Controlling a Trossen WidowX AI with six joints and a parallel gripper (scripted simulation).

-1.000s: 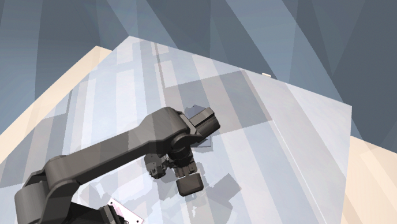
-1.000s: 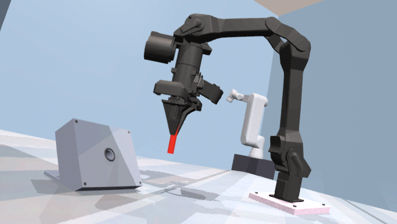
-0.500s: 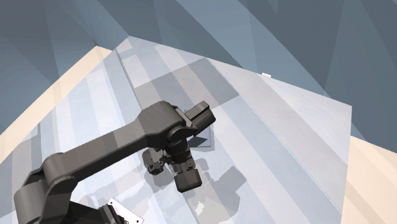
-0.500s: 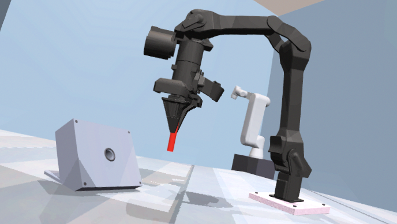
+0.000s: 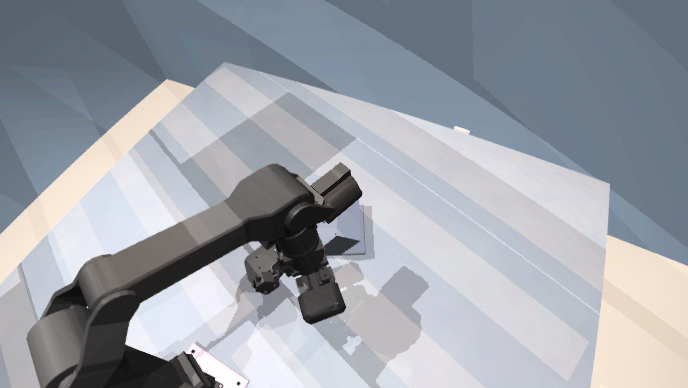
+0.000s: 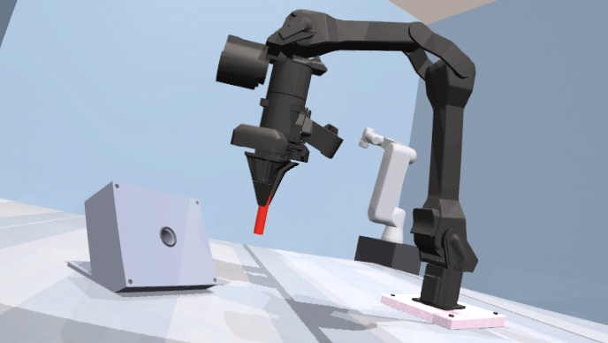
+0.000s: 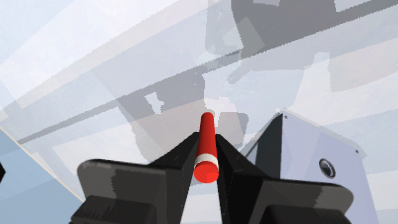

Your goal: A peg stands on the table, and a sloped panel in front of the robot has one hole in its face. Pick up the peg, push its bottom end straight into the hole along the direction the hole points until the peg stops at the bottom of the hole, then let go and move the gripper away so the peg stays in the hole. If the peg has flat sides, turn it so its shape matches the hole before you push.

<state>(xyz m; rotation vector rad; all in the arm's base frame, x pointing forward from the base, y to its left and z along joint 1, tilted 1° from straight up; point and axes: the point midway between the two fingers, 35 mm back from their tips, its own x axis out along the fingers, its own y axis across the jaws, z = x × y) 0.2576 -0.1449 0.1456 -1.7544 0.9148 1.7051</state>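
Now the gripper (image 6: pixel 266 201) is clamped on the red peg (image 6: pixel 261 220), hanging above the desk (image 6: pixel 274 292) beside the sloped panel (image 6: pixel 146 236); the carry is in hand; next, I judge, tilt it to the hole (image 6: pixel 168 236).

A round red peg (image 6: pixel 261 219) with a pale band near its top is clamped between the gripper (image 6: pixel 267 200) fingers, hanging tilted below them, clear of the table. The grey sloped panel (image 6: pixel 146 239), its round hole (image 6: pixel 168 236) unfilled, is seen lower, off to one side.
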